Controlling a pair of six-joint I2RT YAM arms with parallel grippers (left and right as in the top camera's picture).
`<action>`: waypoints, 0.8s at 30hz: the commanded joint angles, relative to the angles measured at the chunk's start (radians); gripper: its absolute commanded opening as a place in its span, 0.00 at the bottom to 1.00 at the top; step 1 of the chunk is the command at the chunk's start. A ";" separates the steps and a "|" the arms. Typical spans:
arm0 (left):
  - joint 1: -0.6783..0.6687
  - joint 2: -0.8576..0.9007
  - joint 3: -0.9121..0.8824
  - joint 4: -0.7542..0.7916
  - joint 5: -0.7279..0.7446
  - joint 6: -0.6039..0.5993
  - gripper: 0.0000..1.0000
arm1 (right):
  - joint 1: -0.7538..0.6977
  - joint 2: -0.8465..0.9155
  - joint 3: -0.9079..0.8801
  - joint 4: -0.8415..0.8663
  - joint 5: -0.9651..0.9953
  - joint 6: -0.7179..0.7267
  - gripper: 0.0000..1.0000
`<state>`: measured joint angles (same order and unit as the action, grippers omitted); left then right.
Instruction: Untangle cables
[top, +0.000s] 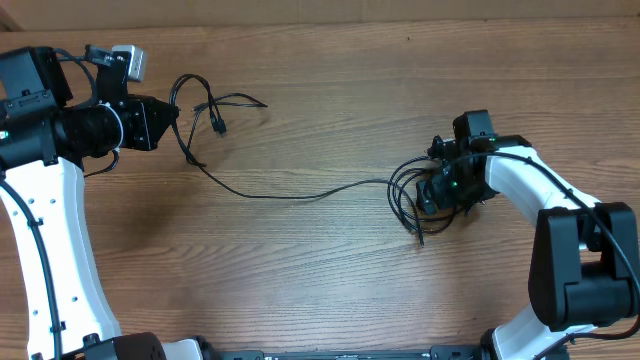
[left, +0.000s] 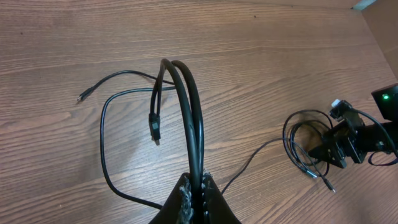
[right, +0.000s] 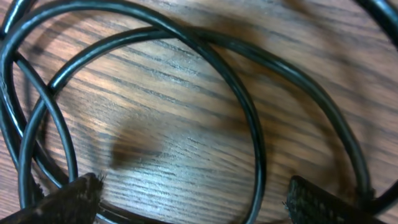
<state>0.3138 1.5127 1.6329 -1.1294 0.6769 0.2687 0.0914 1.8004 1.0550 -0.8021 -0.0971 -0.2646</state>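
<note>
The cables (top: 300, 197) are lying across the wooden worktop (top: 330, 60), running from one arm to the other. The left fingers (left: 179, 204) are clamping together on two strands that are lying side by side. From the grip the strands are arching up off the wood and bending over. A plug (left: 155, 127) is hanging from that arch, its tip pointing down. Beyond it, a thinner strand is ending in a small connector (left: 81, 97) that is resting on the wood.

One long strand (top: 270, 196) is trailing from the held loops across the middle of the worktop. It is joining a loose coil (top: 405, 195) just beside the right arm's wrist.

The right fingers (right: 65, 200) are standing wide apart, low over the coil. Several overlapping loops are lying on the wood between the pads, and nothing is being pinched.

The left arm (top: 60, 220) is rising along the left edge of the worktop, its wrist turning right toward the middle. The right arm (top: 520, 175) is bending in from the lower right corner, its wrist pointing left at the coil. The two sets of fingers are sitting well apart.
</note>
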 joint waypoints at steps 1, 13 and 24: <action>-0.007 -0.012 0.006 0.004 0.022 0.024 0.04 | -0.002 -0.003 -0.009 0.009 -0.017 0.002 0.82; -0.007 -0.012 0.006 0.004 0.021 0.024 0.04 | -0.002 -0.003 -0.009 0.013 -0.027 0.006 0.04; -0.007 -0.006 0.006 0.004 0.013 0.024 0.04 | -0.002 -0.014 0.146 -0.103 -0.062 0.080 0.04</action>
<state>0.3138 1.5127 1.6329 -1.1297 0.6765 0.2684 0.0914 1.8004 1.0912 -0.8753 -0.1429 -0.2089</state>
